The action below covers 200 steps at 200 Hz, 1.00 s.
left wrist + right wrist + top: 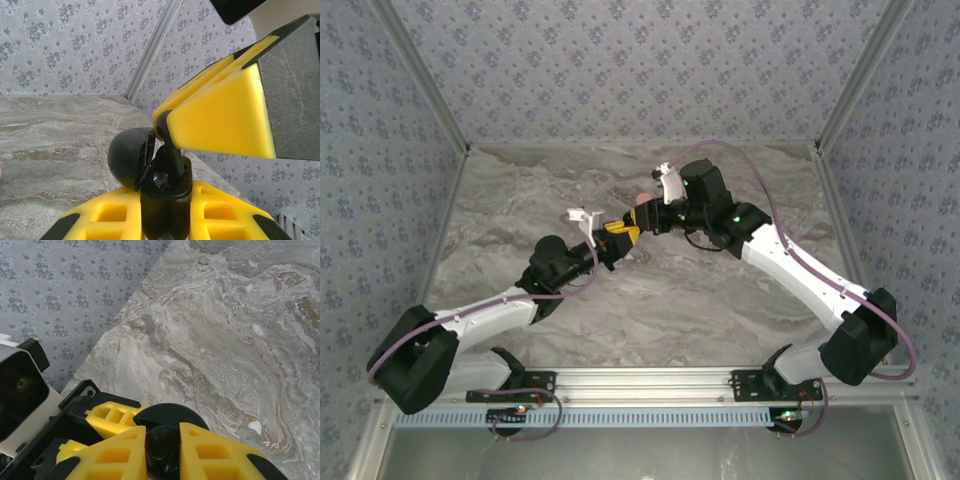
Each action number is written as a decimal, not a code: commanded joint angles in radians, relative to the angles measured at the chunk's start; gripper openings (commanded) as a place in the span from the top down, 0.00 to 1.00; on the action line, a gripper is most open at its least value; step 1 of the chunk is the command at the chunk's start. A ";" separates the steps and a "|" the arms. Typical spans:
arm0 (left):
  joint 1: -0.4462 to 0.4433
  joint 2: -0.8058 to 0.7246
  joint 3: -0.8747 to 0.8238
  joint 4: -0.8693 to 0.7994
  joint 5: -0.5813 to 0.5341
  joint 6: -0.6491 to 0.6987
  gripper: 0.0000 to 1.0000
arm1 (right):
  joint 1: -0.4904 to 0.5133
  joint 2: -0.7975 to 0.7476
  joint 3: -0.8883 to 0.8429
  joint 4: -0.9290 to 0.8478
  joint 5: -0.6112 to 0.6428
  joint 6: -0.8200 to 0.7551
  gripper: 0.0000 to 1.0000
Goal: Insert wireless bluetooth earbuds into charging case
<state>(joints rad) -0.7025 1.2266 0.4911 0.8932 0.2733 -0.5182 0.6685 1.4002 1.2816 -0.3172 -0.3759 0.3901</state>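
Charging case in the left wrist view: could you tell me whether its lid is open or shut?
Open: on the charging case, the lid is swung back leftward, exposing the top.

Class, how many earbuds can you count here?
1. The earbud is pinched in the right fingers, at the mouth of the open case held by the left fingers. The other may be hidden inside.

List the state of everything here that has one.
Case: lid open, clamped in the left gripper.
Earbud: pinched in the right gripper, lower end at the case's mouth.
Left gripper: shut on the case.
Right gripper: shut on the earbud.
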 commanded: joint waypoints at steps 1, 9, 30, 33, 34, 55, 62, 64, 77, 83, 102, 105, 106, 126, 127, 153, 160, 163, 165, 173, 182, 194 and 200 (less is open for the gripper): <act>0.000 -0.031 0.034 0.044 0.002 -0.001 0.82 | 0.007 -0.030 0.002 -0.016 0.000 -0.024 0.80; 0.000 -0.031 0.034 0.043 0.001 0.000 0.82 | 0.007 -0.031 0.001 -0.018 0.000 -0.026 0.80; -0.001 -0.036 0.034 0.039 -0.006 0.000 0.82 | 0.008 -0.034 0.004 -0.022 0.000 -0.029 0.80; -0.001 -0.037 0.034 0.037 -0.007 0.000 0.82 | 0.008 -0.035 0.004 -0.024 0.000 -0.029 0.80; 0.000 -0.036 0.034 0.037 -0.007 0.001 0.82 | 0.009 -0.034 0.004 -0.025 0.002 -0.029 0.80; 0.000 -0.043 0.032 0.028 -0.014 0.006 0.82 | 0.012 -0.038 0.004 -0.033 0.002 -0.037 0.80; 0.000 -0.045 0.033 0.027 -0.013 0.006 0.82 | 0.011 -0.039 0.005 -0.037 0.000 -0.040 0.80; -0.001 -0.046 0.033 0.027 -0.013 0.006 0.82 | 0.011 -0.040 0.005 -0.037 0.000 -0.040 0.80; -0.001 -0.047 0.032 0.026 -0.012 0.007 0.82 | 0.013 -0.041 0.003 -0.042 0.001 -0.043 0.79; 0.000 -0.048 0.032 0.026 -0.011 0.008 0.82 | 0.013 -0.041 0.002 -0.044 0.002 -0.045 0.78; -0.001 -0.049 0.032 0.026 -0.010 0.007 0.82 | 0.014 -0.041 0.003 -0.050 0.003 -0.050 0.77; 0.000 -0.049 0.032 0.026 -0.010 0.007 0.82 | 0.015 -0.041 0.003 -0.051 0.003 -0.051 0.76; 0.000 -0.050 0.032 0.026 -0.010 0.007 0.82 | 0.014 -0.041 0.004 -0.052 0.003 -0.052 0.76; 0.000 -0.052 0.032 0.023 -0.010 0.010 0.82 | 0.016 -0.043 0.004 -0.054 0.000 -0.055 0.75; -0.001 -0.052 0.032 0.022 -0.010 0.011 0.82 | 0.016 -0.043 0.004 -0.054 0.000 -0.055 0.75; -0.001 -0.053 0.034 0.017 -0.009 0.014 0.82 | 0.017 -0.046 0.006 -0.059 0.003 -0.059 0.74; 0.000 -0.052 0.035 0.015 -0.010 0.015 0.82 | 0.019 -0.046 0.005 -0.060 0.005 -0.060 0.74; 0.000 -0.052 0.035 0.014 -0.009 0.015 0.82 | 0.019 -0.046 0.006 -0.061 0.006 -0.060 0.74; 0.001 -0.052 0.035 0.013 -0.010 0.015 0.82 | 0.020 -0.047 0.006 -0.062 0.006 -0.061 0.74; -0.001 -0.052 0.035 0.013 -0.010 0.015 0.82 | 0.019 -0.047 0.005 -0.063 0.007 -0.062 0.73; 0.000 -0.053 0.035 0.013 -0.009 0.015 0.82 | 0.021 -0.049 0.006 -0.064 0.008 -0.062 0.73; -0.001 -0.053 0.036 0.013 -0.008 0.017 0.82 | 0.021 -0.049 0.006 -0.065 0.010 -0.065 0.72; 0.000 -0.054 0.037 0.013 -0.008 0.017 0.82 | 0.021 -0.049 0.006 -0.066 0.011 -0.066 0.72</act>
<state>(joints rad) -0.7025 1.2037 0.4911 0.8768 0.2737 -0.5167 0.6807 1.3808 1.2816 -0.3328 -0.3733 0.3458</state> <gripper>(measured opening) 0.185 0.277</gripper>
